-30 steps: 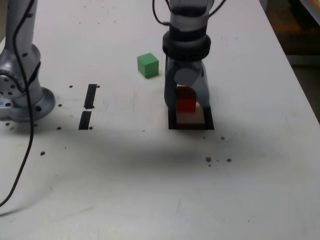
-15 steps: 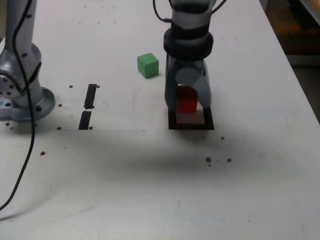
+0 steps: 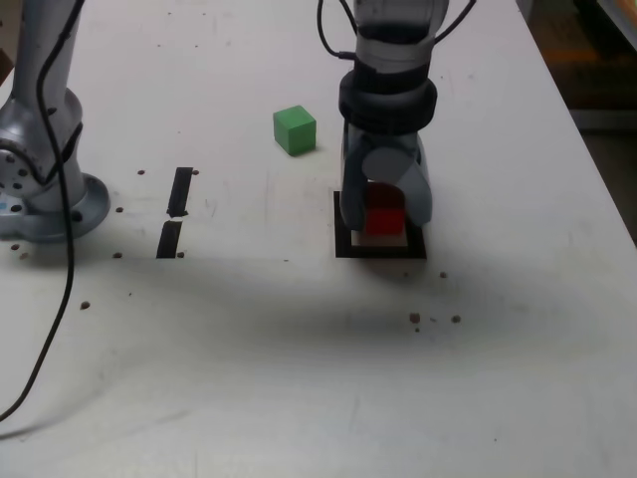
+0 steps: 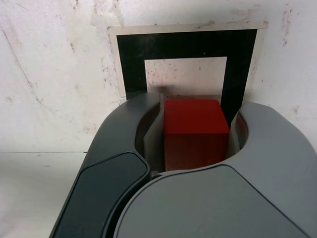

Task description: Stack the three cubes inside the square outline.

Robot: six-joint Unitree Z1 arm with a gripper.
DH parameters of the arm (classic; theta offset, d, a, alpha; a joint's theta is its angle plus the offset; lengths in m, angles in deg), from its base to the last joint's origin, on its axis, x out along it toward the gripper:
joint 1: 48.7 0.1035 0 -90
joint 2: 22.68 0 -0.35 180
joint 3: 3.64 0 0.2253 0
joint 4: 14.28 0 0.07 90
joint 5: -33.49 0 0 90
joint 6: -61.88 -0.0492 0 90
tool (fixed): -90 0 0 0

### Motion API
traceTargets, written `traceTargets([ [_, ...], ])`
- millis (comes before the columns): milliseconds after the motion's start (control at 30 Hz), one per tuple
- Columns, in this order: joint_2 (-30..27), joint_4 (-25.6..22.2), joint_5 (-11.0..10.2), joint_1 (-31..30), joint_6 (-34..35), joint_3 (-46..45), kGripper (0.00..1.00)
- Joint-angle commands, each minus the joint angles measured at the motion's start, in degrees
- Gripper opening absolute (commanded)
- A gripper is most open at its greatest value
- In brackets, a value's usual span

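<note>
My gripper (image 3: 384, 221) is shut on the red cube (image 3: 384, 218), its grey jaws pressing both sides of the cube (image 4: 195, 133). It hangs low over the square outline (image 3: 347, 245), a black tape frame with a white centre (image 4: 185, 74). I cannot tell whether the cube touches the surface. The green cube (image 3: 295, 129) rests on the white table up and toward the exterior view's left of the outline. The yellow cube is out of view.
The arm's grey base (image 3: 40, 189) stands at the exterior view's left with a black cable (image 3: 55, 309) trailing toward the front. Two short black tape strips (image 3: 175, 211) lie between base and outline. The table's edge (image 3: 587, 139) runs along the exterior view's right.
The gripper, still holding the red cube, has moved level, slightly to the right and toward the front over the outline, so the cube now sits nearer the front of the frame.
</note>
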Motion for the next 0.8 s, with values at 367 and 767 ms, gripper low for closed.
traceTargets([
  [367, 0.6, 1.2, 0.1, -0.1, -0.1, -1.1, 0.07],
  [767, 0.5, 1.1, 0.6, -0.1, 0.0, -2.2, 0.25],
])
